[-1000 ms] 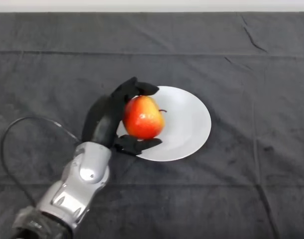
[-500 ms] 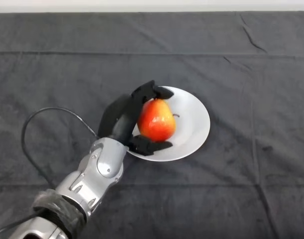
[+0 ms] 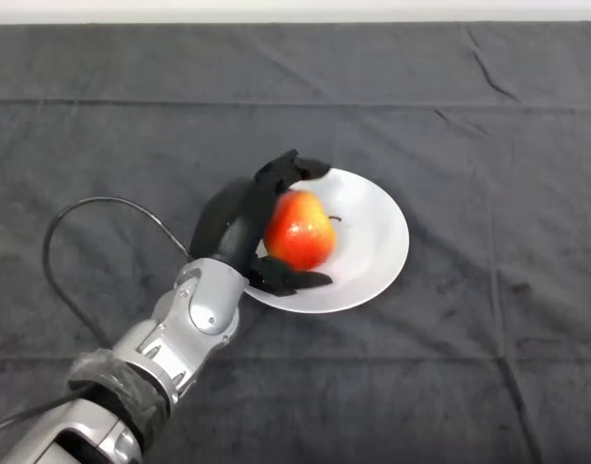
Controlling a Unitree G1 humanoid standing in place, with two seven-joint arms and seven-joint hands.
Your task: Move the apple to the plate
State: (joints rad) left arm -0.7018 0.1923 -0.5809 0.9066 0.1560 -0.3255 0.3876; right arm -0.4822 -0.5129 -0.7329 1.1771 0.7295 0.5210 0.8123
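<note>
My robot hand (image 3: 239, 224) reaches in from the lower left of the worktop (image 3: 488, 319) and wraps the apple (image 3: 299, 230) over the left part of the plate (image 3: 374, 242), near the worktop's middle.

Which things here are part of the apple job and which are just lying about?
Part of the job:
- red and yellow apple
- round white plate
- black left hand, curled round the apple over the plate's left side

Just lying about:
- nothing loose; only the dark grey tablecloth under it all

Even, soft overhead light; small highlights on apple (image 3: 298, 232); plate (image 3: 372, 232) bright, faint shadows.
</note>
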